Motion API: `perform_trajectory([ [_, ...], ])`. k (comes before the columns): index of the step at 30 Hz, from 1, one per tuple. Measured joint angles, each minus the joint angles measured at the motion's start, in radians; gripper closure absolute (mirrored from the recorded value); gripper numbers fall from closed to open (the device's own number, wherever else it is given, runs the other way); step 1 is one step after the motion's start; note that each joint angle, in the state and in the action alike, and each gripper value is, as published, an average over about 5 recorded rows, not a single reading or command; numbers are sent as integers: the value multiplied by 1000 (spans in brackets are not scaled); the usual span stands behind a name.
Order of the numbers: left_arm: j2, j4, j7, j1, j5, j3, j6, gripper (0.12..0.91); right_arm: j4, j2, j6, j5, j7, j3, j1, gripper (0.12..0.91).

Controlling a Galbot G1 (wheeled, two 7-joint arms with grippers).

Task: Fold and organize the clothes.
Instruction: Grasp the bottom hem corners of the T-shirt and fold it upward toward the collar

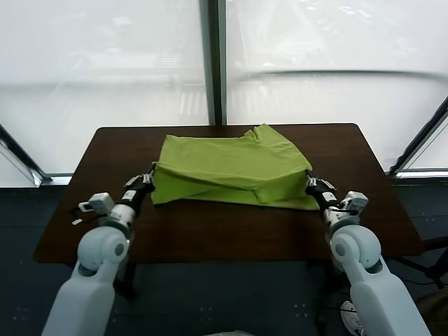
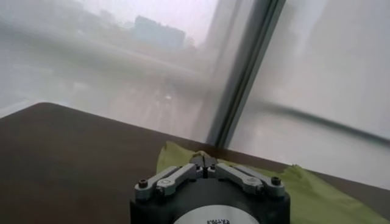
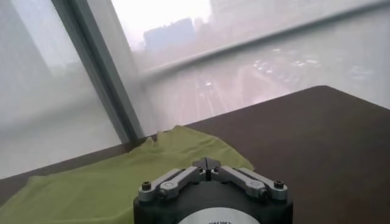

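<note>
Both your left hand (image 1: pixel 149 179) and right hand (image 1: pixel 310 182) are pinched shut on the T-shirt (image 1: pixel 231 168) edges; lower them evenly, laying the held edges down to let go.

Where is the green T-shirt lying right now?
In the head view the T-shirt lies partly folded on the far middle of the dark table, between the left gripper and right gripper.

The T-shirt (image 1: pixel 234 170) is thin, matt lime-green cloth, softly creased. The table (image 1: pixel 224 224) top is dark brown, smooth, with a faint sheen.
</note>
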Motion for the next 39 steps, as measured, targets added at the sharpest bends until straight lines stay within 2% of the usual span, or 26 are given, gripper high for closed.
perform_trajectory([
  [12,64,109,15,-74,4,62,-6,881,-107,26,19,-47,-21,-33,50,873],
  [15,68,130,15,-89,7,75,-7,881,-115,34,23,-53,-26,-34,53,762],
  [19,65,146,18,-100,34,80,-17,858,-111,38,33,-72,-54,-28,46,506],
  [20,64,146,19,-100,48,79,-21,827,-106,35,36,-78,-65,-25,41,449],
  [23,61,142,15,-92,89,72,-21,672,-84,22,41,-104,-95,-14,20,264],
  [26,58,126,8,-78,107,58,2,502,-51,-2,33,-128,-124,-2,-10,148],
  [29,59,104,1,-58,105,40,25,316,-11,-39,9,-126,-144,13,-46,122],
  [32,58,70,-10,-25,93,27,45,175,36,-87,-22,-116,-150,29,-88,119],
  [35,47,25,-15,23,93,19,54,130,78,-143,-44,-109,-155,47,-136,119],
  [39,27,-18,-13,85,108,17,52,124,102,-205,-59,-90,-168,69,-190,118],
])
